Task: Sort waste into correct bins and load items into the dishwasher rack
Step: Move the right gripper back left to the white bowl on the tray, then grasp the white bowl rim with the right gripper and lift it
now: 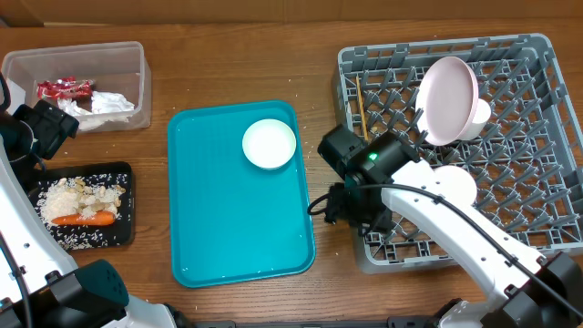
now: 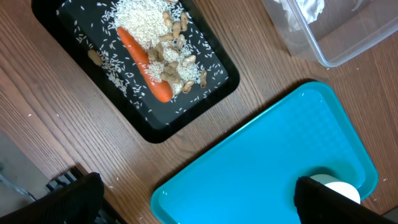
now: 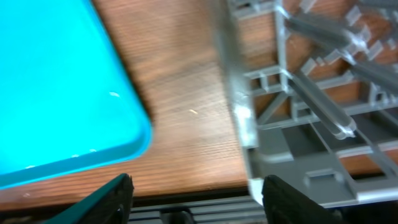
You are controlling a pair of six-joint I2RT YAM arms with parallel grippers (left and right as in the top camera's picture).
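The clear tub (image 1: 27,68) at the far left holds the red wrapper (image 1: 64,88) and the crumpled napkin (image 1: 109,103). The black tray (image 1: 127,196) holds rice (image 1: 77,193), beige scraps and the carrot (image 1: 84,219); the carrot also shows in the left wrist view (image 2: 143,62). A small white bowl (image 1: 269,144) sits on the teal tray (image 1: 239,210). The grey rack (image 1: 537,155) holds the pink plate (image 1: 448,98) on edge, chopsticks (image 1: 362,109) and a white bowl (image 1: 455,182). My left gripper (image 1: 46,123) is open and empty (image 2: 199,199). My right gripper (image 1: 351,205) is open and empty (image 3: 199,199), between the teal tray and the rack's front left corner.
Another white dish (image 1: 480,111) stands behind the pink plate. In the right wrist view, bare wood lies between the teal tray (image 3: 56,93) and the rack's corner (image 3: 298,124), close to the table's front edge. The right arm lies across the rack's front.
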